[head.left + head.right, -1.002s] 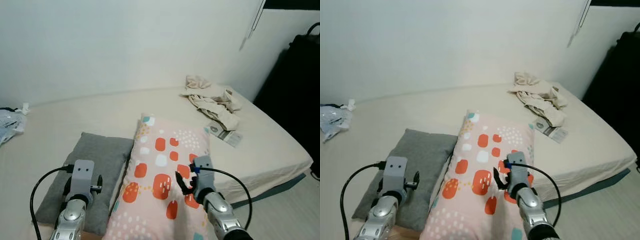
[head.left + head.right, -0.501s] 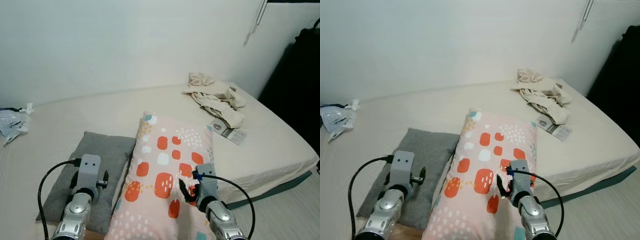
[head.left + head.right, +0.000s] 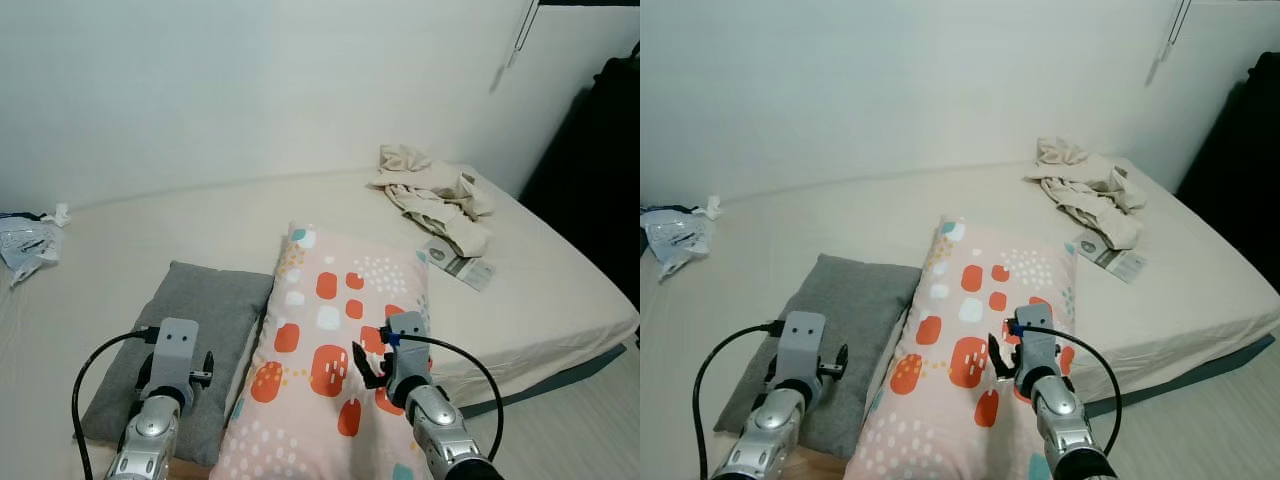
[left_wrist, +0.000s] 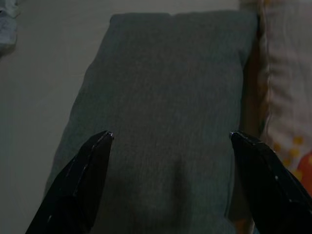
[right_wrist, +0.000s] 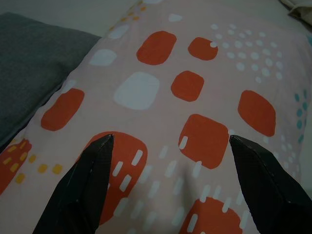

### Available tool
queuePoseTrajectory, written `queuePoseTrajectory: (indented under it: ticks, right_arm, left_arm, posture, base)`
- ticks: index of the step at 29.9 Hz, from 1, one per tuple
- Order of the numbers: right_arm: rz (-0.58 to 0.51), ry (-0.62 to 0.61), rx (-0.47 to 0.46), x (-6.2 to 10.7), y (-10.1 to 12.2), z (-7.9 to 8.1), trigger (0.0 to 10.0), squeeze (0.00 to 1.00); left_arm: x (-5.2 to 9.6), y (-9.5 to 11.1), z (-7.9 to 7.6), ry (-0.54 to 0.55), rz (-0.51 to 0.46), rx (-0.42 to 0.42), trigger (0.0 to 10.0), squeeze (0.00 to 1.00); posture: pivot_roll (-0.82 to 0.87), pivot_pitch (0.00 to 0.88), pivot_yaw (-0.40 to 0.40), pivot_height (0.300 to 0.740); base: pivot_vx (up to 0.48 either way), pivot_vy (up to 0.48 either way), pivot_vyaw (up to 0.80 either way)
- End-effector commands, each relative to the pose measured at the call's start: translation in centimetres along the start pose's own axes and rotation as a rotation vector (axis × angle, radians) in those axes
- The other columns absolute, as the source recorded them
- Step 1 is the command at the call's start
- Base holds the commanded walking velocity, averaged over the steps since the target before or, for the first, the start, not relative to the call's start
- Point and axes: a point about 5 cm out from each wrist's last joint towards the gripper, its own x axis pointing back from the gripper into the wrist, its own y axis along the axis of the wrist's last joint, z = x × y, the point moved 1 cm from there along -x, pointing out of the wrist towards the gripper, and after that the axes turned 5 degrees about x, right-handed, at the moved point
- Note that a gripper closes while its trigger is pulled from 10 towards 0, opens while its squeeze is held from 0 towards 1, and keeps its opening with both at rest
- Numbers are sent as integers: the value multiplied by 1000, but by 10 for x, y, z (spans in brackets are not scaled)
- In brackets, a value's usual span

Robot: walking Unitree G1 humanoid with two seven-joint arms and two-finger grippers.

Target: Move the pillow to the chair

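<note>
A pink pillow [image 3: 322, 318] with orange and white patches lies lengthwise on the beige bed [image 3: 180, 225]. A grey pillow [image 3: 205, 305] lies against its left side. My right gripper [image 5: 170, 137] hovers low over the near half of the pink pillow, open, fingers spread wide with nothing between them. My left gripper [image 4: 170, 134] hangs over the near half of the grey pillow, also open and holding nothing.
Crumpled beige clothes [image 3: 432, 192] and a printed packet [image 3: 456, 266] lie at the bed's far right. A plastic bag [image 3: 22, 242] sits at the far left. A dark object [image 3: 600, 170] stands beyond the bed's right edge, with pale floor [image 3: 580, 425] below.
The camera has shifted a little. Both grippers stay open over the same pillows, and the pillows have not moved.
</note>
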Motion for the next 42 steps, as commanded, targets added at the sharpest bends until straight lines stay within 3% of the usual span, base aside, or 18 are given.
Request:
queuePoseTrajectory:
  ticks: [1,22,27,42]
  right_arm:
    - [28,8,1,2,-7,2,10000,0]
    - [49,18,10,2,-9,4,10000,0]
    - [46,11,3,0,-7,4,10000,0]
    - [49,16,8,-3,-5,6,10000,0]
  left_arm:
    - [-2,2,-2,7,7,37,10000,0]
    - [-2,2,-2,2,10,62,10000,0]
    - [-2,3,-5,-23,11,10,10000,0]
    - [-3,5,-11,-48,11,9,10000,0]
  posture:
    - [-7,38,-56,740]
    - [-2,43,-53,740]
    - [1,52,-52,740]
    - [-2,49,-45,740]
  base:
    - [0,0,0]
    - [0,0,0]
    - [0,0,0]
    - [0,0,0]
